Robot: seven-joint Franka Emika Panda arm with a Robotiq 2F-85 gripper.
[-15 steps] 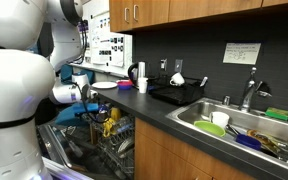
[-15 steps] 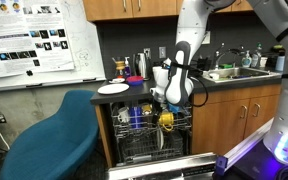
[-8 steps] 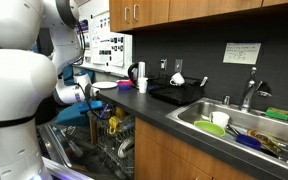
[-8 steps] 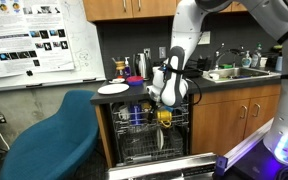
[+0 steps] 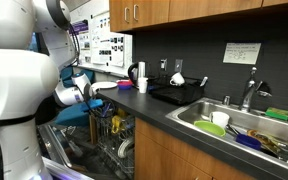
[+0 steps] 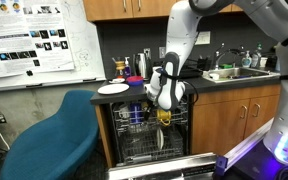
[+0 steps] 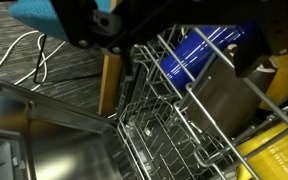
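Wire dishwasher rack [image 7: 162,140] holding a blue cup [image 7: 199,55] and a yellow item [image 7: 280,152]; a white cable [image 7: 32,58] lies on the floor [image 7: 4,28].

gripper [image 6: 154,105] hangs over the dishwasher rack [image 6: 142,140]; plate [image 6: 113,89] on the counter [image 6: 124,98] at its ten o'clock, chair [image 6: 54,135] at eight.

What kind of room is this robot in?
Probably a kitchen in an office or lab. There is a sink full of dishes, an open dishwasher under the counter, and a research poster on the wall.
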